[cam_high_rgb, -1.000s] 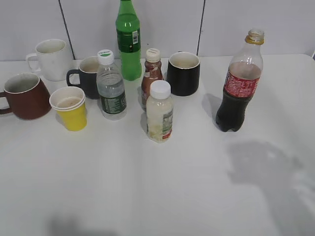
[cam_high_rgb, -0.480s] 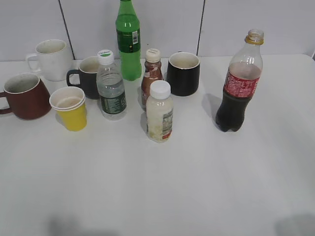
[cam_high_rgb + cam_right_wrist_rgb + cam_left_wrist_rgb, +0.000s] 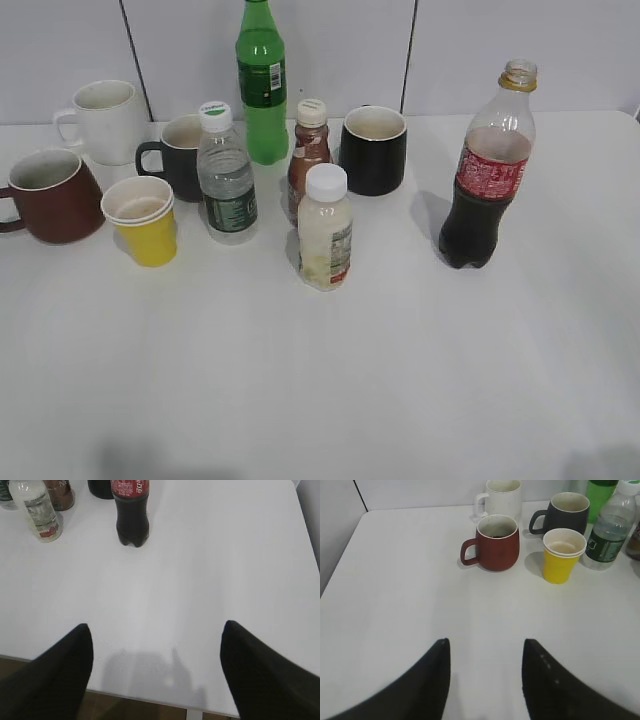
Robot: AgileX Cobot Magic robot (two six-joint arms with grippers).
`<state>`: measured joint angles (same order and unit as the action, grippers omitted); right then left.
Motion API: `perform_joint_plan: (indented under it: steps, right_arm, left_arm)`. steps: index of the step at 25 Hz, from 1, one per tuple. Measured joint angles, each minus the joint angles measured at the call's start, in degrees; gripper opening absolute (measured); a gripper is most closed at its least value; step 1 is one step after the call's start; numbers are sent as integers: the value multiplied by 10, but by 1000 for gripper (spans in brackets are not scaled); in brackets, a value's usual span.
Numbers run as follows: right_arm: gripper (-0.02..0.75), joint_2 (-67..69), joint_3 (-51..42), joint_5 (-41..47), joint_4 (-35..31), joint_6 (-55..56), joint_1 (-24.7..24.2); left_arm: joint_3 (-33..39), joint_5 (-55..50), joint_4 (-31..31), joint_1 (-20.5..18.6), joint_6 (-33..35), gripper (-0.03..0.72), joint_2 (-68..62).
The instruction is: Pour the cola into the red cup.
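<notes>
The cola bottle (image 3: 486, 175) stands upright and capless at the right of the table, with a red label and dark liquid; it also shows in the right wrist view (image 3: 131, 511). The red cup (image 3: 52, 195), a squat brownish-red mug, stands at the far left; in the left wrist view (image 3: 497, 542) its handle points left. Neither gripper shows in the exterior view. My left gripper (image 3: 486, 647) is open and empty above bare table, well short of the red cup. My right gripper (image 3: 157, 635) is open and empty over the table's front edge, short of the cola.
A white mug (image 3: 105, 120), grey mug (image 3: 182, 155), black mug (image 3: 372, 150), yellow paper cup (image 3: 143, 220), green bottle (image 3: 261, 85), water bottle (image 3: 225, 175), small brown bottle (image 3: 308, 155) and white-capped pale bottle (image 3: 325, 230) crowd the middle and back left. The table's front edge (image 3: 150, 700) lies under my right gripper.
The large shadow on the table at the right has drawn back toward the front right corner. No object has moved.
</notes>
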<state>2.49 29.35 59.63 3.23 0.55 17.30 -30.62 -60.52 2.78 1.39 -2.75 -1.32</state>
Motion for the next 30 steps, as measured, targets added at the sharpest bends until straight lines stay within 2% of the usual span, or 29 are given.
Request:
perform_joint_plan:
  steps: [7, 14, 30]
  right_arm:
    - [594, 0, -1, 0, -3, -1, -11]
    - [594, -28, -2, -1, -2, -2, -117]
    - [593, -29, -3, -1, -3, -2, -124]
  left_arm:
    - [0, 0, 0, 0, 0, 362, 1]
    - [0, 1, -2, 0, 0, 362, 17]
    - [0, 1, -2, 0, 0, 342, 17]
